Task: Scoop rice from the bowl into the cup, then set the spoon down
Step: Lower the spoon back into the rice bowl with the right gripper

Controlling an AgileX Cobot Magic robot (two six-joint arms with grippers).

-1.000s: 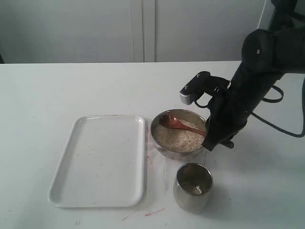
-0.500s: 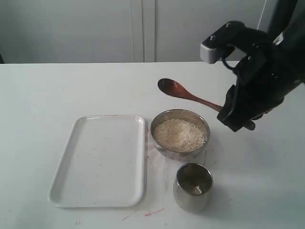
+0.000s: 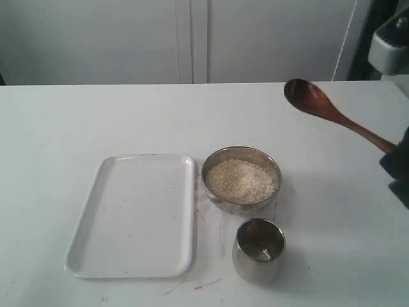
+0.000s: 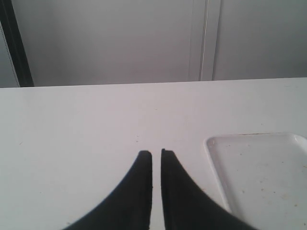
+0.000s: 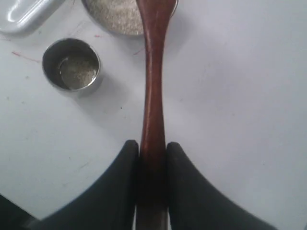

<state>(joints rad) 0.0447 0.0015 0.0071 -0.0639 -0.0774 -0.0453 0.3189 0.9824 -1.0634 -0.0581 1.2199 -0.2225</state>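
Note:
My right gripper [image 5: 152, 146] is shut on the handle of the dark wooden spoon [image 3: 332, 115]. It holds the spoon high in the air at the far right, and only a dark part of the gripper [image 3: 397, 167] shows at the frame edge. Whether the spoon carries rice cannot be told. The steel bowl [image 3: 208, 167] sits mid-table, filled with a flat heap of rice [image 3: 241, 181]. In front of it stands the steel cup [image 3: 255, 268], and some grains lie at the bottom of the cup [image 5: 71, 64]. My left gripper [image 4: 156, 154] is slightly open, holds nothing and hovers over bare table.
A white rectangular tray [image 3: 134, 214] lies left of the bowl, and its corner [image 4: 259, 172] shows beside my left fingers. Faint red marks streak the table in front of the tray. A white cabinet wall stands behind the table.
The spoon left the rice in the bowl, rose above it, then swung up and to the right. The right arm has drawn back almost out of the exterior view.

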